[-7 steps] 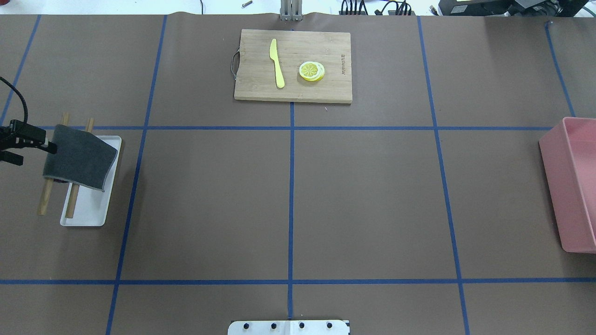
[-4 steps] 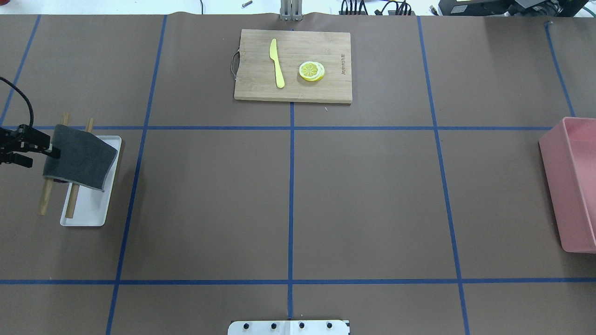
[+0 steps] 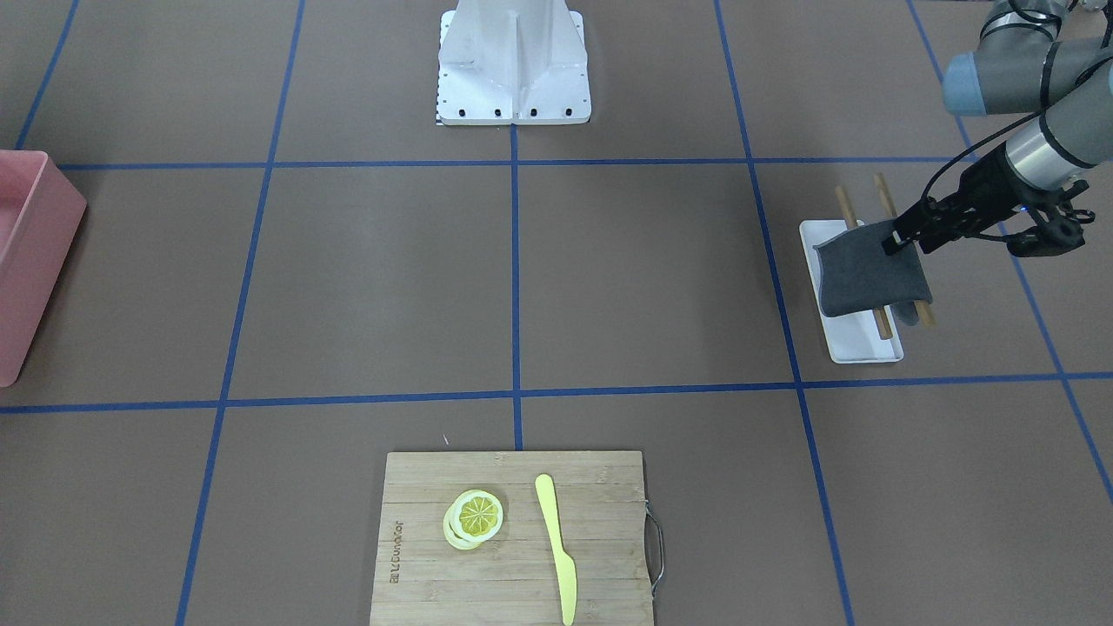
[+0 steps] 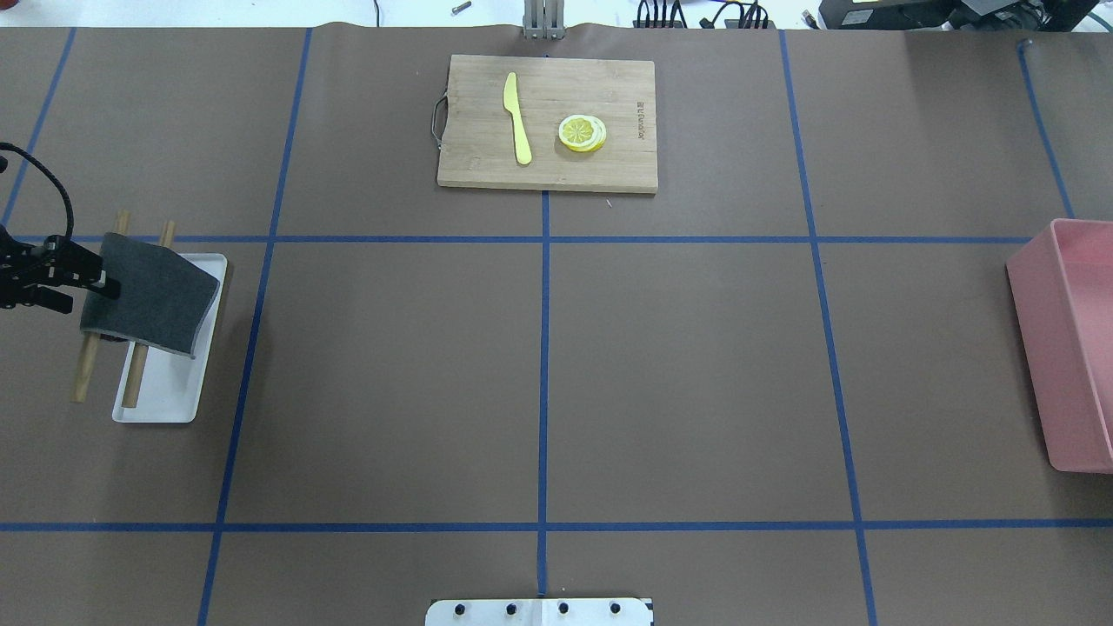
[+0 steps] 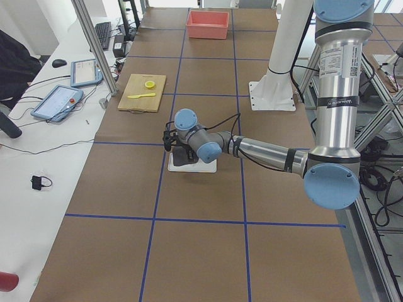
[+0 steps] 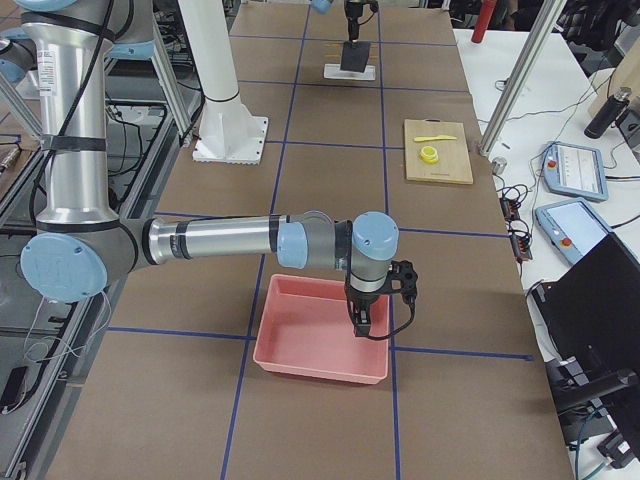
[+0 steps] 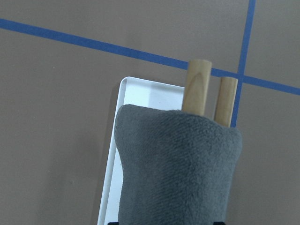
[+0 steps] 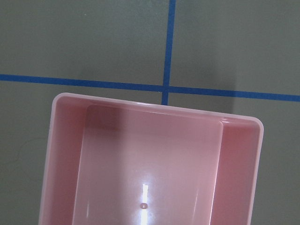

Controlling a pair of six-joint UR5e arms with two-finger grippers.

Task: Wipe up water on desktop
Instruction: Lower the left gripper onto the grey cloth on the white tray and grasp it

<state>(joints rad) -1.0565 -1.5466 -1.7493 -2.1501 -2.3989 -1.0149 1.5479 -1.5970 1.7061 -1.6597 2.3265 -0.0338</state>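
The brown desktop (image 4: 696, 374) with blue tape lines shows no water that I can see. A grey cloth (image 4: 152, 296) hangs over two wooden dowels (image 4: 83, 374) above a white tray (image 4: 161, 404) at the far left. It also shows in the front view (image 3: 869, 274) and fills the lower half of the left wrist view (image 7: 178, 173). My left gripper (image 4: 104, 285) is at the cloth's outer edge and looks open; its tips are partly hidden. My right gripper (image 6: 362, 325) hangs over the pink bin; it is open.
A bamboo cutting board (image 4: 548, 169) at the back middle holds a yellow knife (image 4: 517, 117) and lemon slices (image 4: 583, 132). The pink bin (image 4: 1065, 348) stands at the right edge. The robot's base plate (image 4: 539, 611) is at the front middle.
My left gripper has crept a little further onto the cloth's edge and toward the near side. The cloth has kept its shape and place.
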